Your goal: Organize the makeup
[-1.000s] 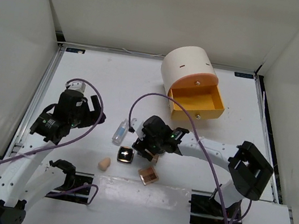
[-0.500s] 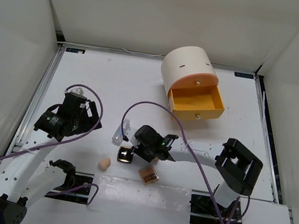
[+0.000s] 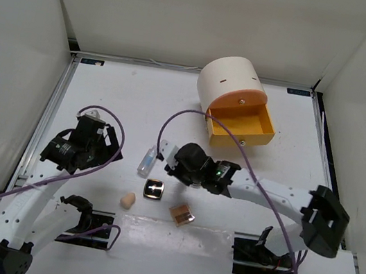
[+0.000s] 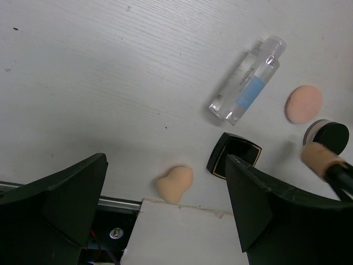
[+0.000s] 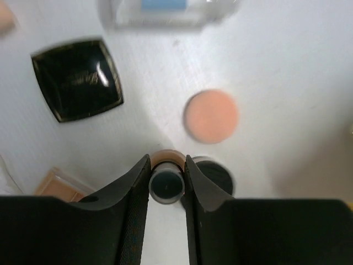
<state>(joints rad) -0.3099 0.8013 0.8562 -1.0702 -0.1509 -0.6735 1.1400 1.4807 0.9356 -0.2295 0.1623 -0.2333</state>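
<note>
My right gripper (image 5: pixel 166 165) is shut on the foundation bottle (image 5: pixel 166 185), a beige tube with a black cap seen end-on. Below it lie the round black compact (image 5: pixel 216 174), the peach puff (image 5: pixel 211 116) and a black square compact (image 5: pixel 77 80). A tan compact (image 5: pixel 55 185) sits at the lower left. In the top view the right gripper (image 3: pixel 176 166) hangs beside the clear bottle (image 3: pixel 146 161). The beige egg sponge (image 4: pixel 174 184) lies between the wide-open fingers of my left gripper (image 4: pixel 165 165), well below them and untouched.
The cream cylinder box (image 3: pixel 231 82) stands at the back with its orange drawer (image 3: pixel 240 129) pulled open. A white plate (image 4: pixel 182 237) covers the table's near edge by the sponge. White walls close in the table on three sides.
The right gripper dipped toward the compacts, shut on the foundation bottle and drew back a little with it. The left arm shifted slightly toward the near edge, still open.
</note>
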